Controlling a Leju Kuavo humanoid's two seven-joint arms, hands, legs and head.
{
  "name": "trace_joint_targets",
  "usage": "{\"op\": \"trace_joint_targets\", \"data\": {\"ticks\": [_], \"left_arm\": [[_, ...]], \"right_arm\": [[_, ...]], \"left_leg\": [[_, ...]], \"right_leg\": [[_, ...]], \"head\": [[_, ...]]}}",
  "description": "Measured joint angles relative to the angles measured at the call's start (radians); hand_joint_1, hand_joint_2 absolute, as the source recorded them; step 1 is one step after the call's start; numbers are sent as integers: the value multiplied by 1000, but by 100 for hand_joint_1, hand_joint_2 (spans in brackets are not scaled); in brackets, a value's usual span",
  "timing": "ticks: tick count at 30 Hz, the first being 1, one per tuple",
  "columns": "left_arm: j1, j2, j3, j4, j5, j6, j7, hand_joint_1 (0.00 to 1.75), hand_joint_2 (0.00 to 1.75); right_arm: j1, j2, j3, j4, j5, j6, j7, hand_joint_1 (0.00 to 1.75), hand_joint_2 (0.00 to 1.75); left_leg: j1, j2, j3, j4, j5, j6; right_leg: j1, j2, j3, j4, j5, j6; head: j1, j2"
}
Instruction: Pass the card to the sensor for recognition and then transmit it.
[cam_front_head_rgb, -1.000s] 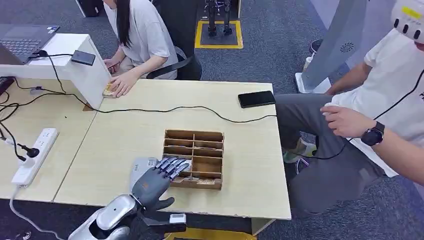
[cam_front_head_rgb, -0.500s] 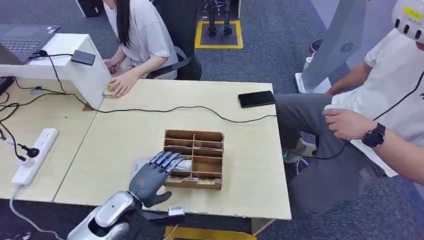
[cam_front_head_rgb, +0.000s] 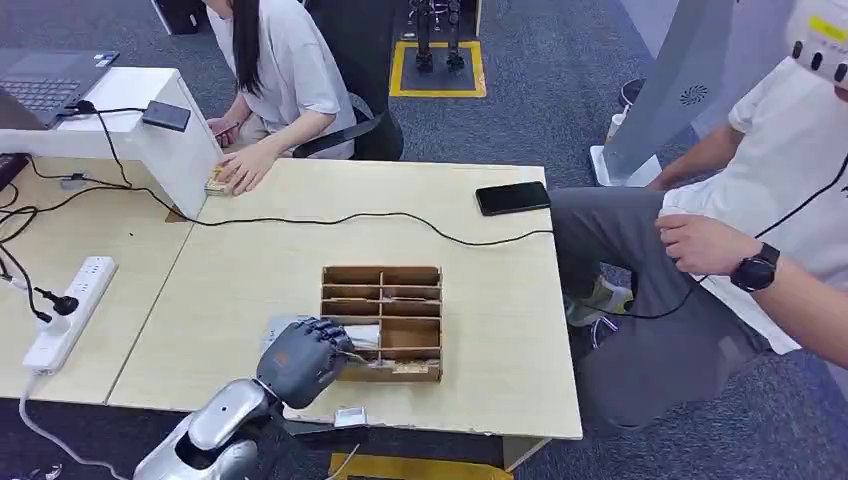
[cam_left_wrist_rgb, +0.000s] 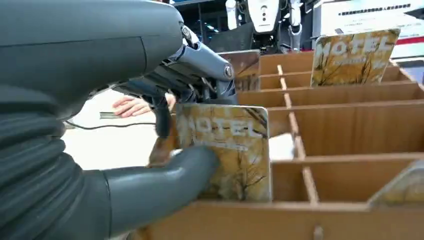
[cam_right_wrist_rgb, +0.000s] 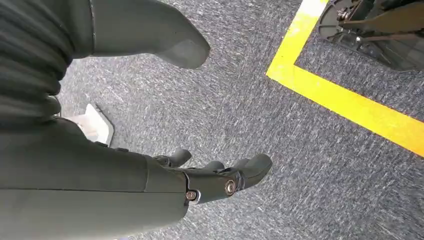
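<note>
Light wooden table (cam_front_head_rgb: 260, 270), two people seated at its far and right sides, a black phone (cam_front_head_rgb: 513, 197) and a cable lying across the top. Near the front edge sits the wooden divided tray (cam_front_head_rgb: 384, 320) with hotel key cards standing in its slots.

Left hand (cam_front_head_rgb: 300, 358) is at the tray's near-left corner, fingers curled. The wrist view shows it pinching the card (cam_left_wrist_rgb: 225, 150) — thumb (cam_left_wrist_rgb: 165, 185) flat on the printed face, darker fingers (cam_left_wrist_rgb: 192, 82) behind the upper edge. The card is upright in the front-left compartment, lower edge down behind the tray's front wall, so not yet lifted clear. Another card (cam_left_wrist_rgb: 354, 57) stands further back.

Right hand (cam_right_wrist_rgb: 200, 182) hangs over grey carpet, fingers loosely curled, holding nothing.

Handling, as a judgement: thin, light, stiff plastic with a glossy face, likely slippery. Pinch the flat faces near the top, pull straight up — tilting could catch the slot divider.
</note>
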Motion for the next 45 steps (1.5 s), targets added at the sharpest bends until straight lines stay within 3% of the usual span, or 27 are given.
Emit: {"op": "trace_joint_targets", "data": {"ticks": [15,25,30,33,35,40,45], "left_arm": [[-1,13,0,0,43,-24,-13,175,175],[-11,70,41,-88,139,-50,-33,175,175],[-11,80,52,-107,141,-49,-35,175,175],[-12,94,62,-142,144,-6,-44,175,175],[-26,116,94,-195,178,0,-44,175,175],[-101,183,236,-307,225,-57,-31,175,175],[-134,208,324,-354,235,-78,-35,175,175]], "right_arm": [[0,-1,-6,0,1,-3,0,0,175],[0,-1,-16,0,3,2,0,0,175],[0,-1,-21,0,3,1,0,0,175],[0,-1,-22,0,5,1,-3,0,175],[1,-1,-24,0,3,0,-3,0,175],[3,-1,-31,0,8,-5,-5,0,175],[3,-1,-35,0,11,-5,-6,0,175]], "left_leg": [[0,0,0,0,0,0],[0,0,0,0,0,0],[0,0,0,0,0,0],[0,0,0,0,0,0],[0,0,0,0,0,0],[1,0,0,0,1,0],[1,0,0,0,1,-1]], "right_leg": [[0,0,1,0,0,0],[0,0,0,0,0,0],[0,0,0,0,0,0],[0,0,0,0,0,0],[0,0,0,0,0,0],[1,0,0,1,0,0],[0,0,0,1,0,0]], "head": [[0,0],[0,0],[0,0],[0,0],[0,0],[0,0],[0,0]]}}
